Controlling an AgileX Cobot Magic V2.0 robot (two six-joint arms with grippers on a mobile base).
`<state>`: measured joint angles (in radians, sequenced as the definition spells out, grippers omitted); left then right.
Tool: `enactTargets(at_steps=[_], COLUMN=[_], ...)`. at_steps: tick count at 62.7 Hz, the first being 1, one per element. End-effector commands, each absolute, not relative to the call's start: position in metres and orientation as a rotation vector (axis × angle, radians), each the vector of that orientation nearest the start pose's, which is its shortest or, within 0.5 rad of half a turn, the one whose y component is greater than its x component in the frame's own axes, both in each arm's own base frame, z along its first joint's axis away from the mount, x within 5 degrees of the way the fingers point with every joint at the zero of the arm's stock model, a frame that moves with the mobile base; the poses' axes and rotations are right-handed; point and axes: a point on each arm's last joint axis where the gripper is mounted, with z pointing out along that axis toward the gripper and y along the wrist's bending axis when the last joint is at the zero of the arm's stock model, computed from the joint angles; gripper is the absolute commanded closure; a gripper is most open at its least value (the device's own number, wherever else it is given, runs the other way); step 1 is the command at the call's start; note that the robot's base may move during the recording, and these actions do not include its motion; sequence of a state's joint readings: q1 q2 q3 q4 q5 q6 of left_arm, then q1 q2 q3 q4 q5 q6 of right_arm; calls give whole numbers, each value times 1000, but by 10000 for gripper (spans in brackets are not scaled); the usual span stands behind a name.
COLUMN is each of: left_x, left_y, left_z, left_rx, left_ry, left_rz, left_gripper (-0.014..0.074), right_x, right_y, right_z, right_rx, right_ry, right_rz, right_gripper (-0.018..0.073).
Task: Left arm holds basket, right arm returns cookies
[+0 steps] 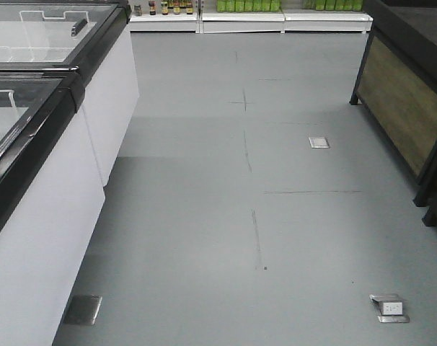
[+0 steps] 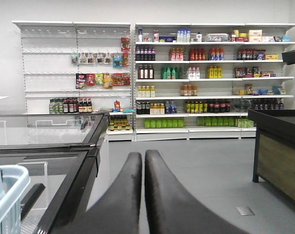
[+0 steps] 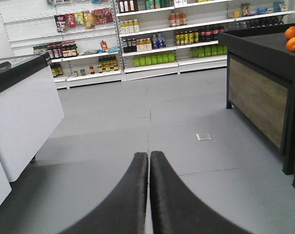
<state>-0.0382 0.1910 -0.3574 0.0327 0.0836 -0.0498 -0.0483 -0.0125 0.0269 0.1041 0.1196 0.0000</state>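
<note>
Grey floor (image 1: 204, 216) takes up most of the shop from where I stand, running back to white shelves (image 2: 211, 78) full of bottles and packets. White chest freezers (image 1: 53, 180) with black rims and glass lids line the left, and a black, wood-panelled stand (image 3: 257, 92) sits on the right. The light blue basket (image 2: 9, 195) shows only as a corner at the lower left edge of the left wrist view, just beside the freezer; I cannot tell how it is being carried. The left gripper (image 2: 143, 156) has its jaws pressed together with nothing between them, and the right gripper (image 3: 149, 155) is clenched the same way, empty. Two oranges (image 3: 293, 39) rest on the stand. The cookies are in no view; perhaps down in the basket, hidden. I would expect them to be light and easily crushed, best pinched gently across the pack's middle, once the right jaws open
</note>
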Motion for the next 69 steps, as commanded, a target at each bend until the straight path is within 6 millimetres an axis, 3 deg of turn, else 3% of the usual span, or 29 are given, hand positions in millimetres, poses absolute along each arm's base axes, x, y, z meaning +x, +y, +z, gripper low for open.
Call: enactTargets(at_steps=[1, 15, 27, 32, 47, 52, 69], left_x=[71, 112, 115, 115, 115, 115, 115], left_y=[-3, -4, -4, -4, -4, -4, -5], left_z=[354, 376, 377, 377, 377, 377, 377], left_rx=[10, 9, 9, 9, 8, 8, -49], left_ry=[1371, 1504, 1491, 1492, 1490, 1491, 1490], left_rz=[-49, -47, -48, -48, -49, -49, -117], left_gripper=[603, 603, 538, 431, -44, -134, -84], right_x=[55, 55, 55, 55, 55, 55, 55], right_y=[-3, -3, -3, -3, -3, -3, -3], right_z=[200, 200, 200, 200, 200, 200, 200], right_rx=[116, 116, 116, 116, 116, 116, 116], right_ry=[1528, 1528, 1528, 1528, 1528, 1528, 1528], right_rz=[43, 43, 43, 43, 43, 43, 43], right_gripper=[568, 568, 568, 568, 568, 568, 568])
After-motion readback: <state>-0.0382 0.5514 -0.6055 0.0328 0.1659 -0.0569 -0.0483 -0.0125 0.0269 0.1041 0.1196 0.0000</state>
